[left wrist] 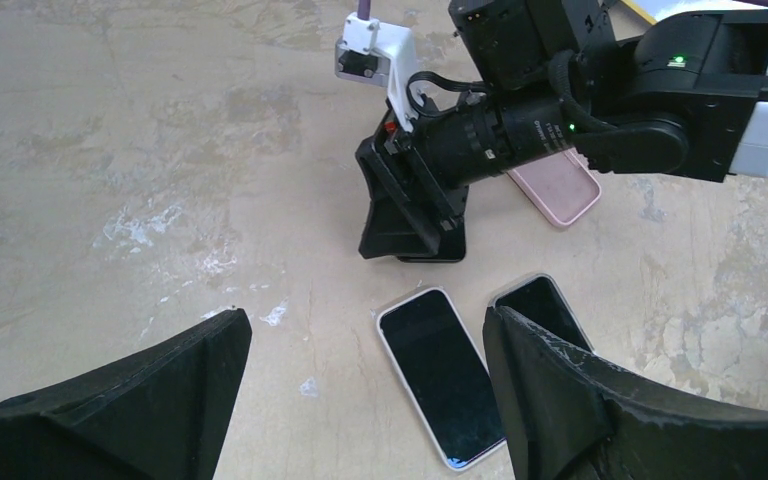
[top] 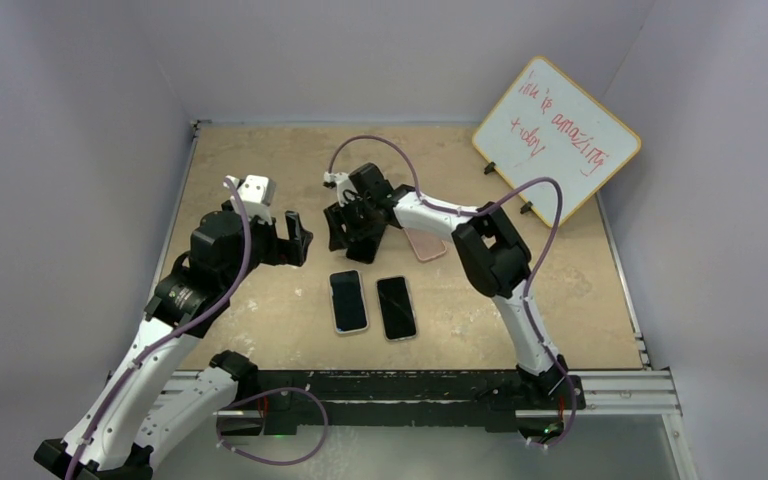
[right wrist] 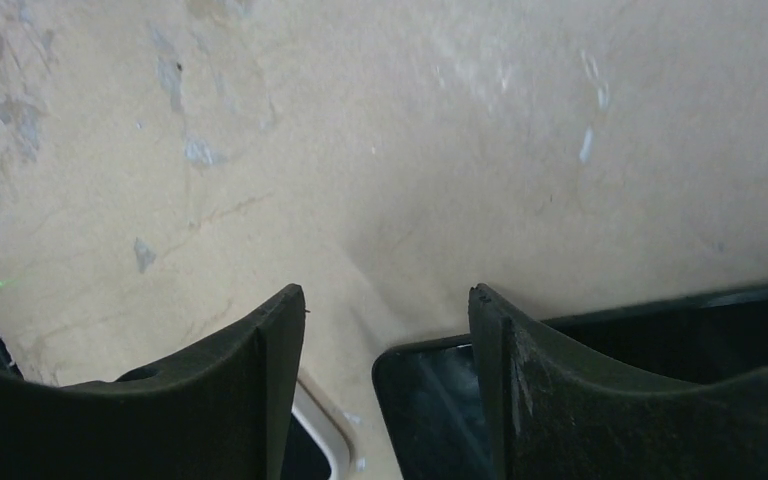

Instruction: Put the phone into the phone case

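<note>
Two phones lie face up mid-table: a white-rimmed phone (top: 349,300) (left wrist: 445,380) and a dark phone (top: 396,307) (left wrist: 540,305). A pink case (top: 426,245) (left wrist: 560,190) lies behind them, partly under the right arm. A flat black case (left wrist: 440,252) (right wrist: 430,410) lies under my right gripper (top: 350,232) (right wrist: 385,291). That gripper is open, tips low over the table, one finger over the black case's end. My left gripper (top: 295,240) (left wrist: 365,315) is open and empty, raised above the table just left of the phones.
A whiteboard (top: 557,135) with red writing leans at the back right. The black metal rail (top: 410,385) runs along the table's near edge. Grey walls close the table in on three sides.
</note>
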`<state>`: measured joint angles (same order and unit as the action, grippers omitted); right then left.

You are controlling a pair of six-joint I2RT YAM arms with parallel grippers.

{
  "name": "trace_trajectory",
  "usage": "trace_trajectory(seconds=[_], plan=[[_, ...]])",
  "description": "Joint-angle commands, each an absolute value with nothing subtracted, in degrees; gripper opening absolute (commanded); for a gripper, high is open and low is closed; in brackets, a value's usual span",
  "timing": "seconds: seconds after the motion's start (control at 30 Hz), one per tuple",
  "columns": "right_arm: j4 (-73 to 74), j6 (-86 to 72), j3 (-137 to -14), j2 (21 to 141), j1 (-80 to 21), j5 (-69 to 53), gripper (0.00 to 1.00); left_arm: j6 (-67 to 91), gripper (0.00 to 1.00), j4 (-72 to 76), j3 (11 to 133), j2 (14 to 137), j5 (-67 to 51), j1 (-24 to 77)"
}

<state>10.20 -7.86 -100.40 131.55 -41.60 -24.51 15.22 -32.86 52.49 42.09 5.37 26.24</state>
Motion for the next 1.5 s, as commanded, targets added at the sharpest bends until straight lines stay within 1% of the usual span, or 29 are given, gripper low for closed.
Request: trace_trajectory(seconds=[0.0, 0.13, 0.2, 0.37, 0.5, 0.57, 0.67, 0.8, 1.13, 1.47], plan=[[16.60, -7.10, -96.48, 127.27, -41.79, -20.78, 0.62, 14.59, 0.90, -31.99, 52.29, 41.95, 5.90, 25.84], [15.19, -11.22, -93.82, 122.97, -41.75, -18.57, 0.60, 14.59, 0.90, -31.99, 52.29, 41.83, 5.69, 25.80], [14.20, -14.68, -92.82, 121.06, -41.75, -15.96, 0.62, 14.59, 0.90, -32.00, 52.29, 41.68, 5.77, 25.80], [13.41, -22.43, -91.06, 117.36, -41.88, -8.28, 0.72, 14.63, 0.90, -32.08, 52.30, 41.08, 5.97, 25.84], [13.74, -23.29, -89.59, 115.08, -43.04, 1.01, 0.81, 14.68, 0.90, -32.08, 52.30, 40.79, 5.83, 25.84], [14.66, -23.47, -89.63, 114.79, -43.47, 6.44, 0.84, 14.68, 0.90, -32.08, 52.30, 40.62, 5.75, 25.82], [16.73, -24.21, -90.90, 115.87, -44.01, 11.29, 0.87, 14.61, 0.90, -32.08, 52.30, 40.55, 5.65, 25.83], [18.80, -25.11, -92.53, 117.77, -44.65, 14.84, 0.86, 14.66, 0.90, -32.08, 52.30, 40.40, 5.77, 25.81], [18.98, -25.87, -94.33, 121.96, -45.30, 15.49, 0.86, 14.68, 0.90, -32.08, 52.30, 40.38, 5.83, 25.84], [20.06, -25.67, -95.70, 125.51, -45.79, 17.22, 0.82, 14.68, 0.90, -32.08, 52.30, 40.41, 5.89, 25.82]])
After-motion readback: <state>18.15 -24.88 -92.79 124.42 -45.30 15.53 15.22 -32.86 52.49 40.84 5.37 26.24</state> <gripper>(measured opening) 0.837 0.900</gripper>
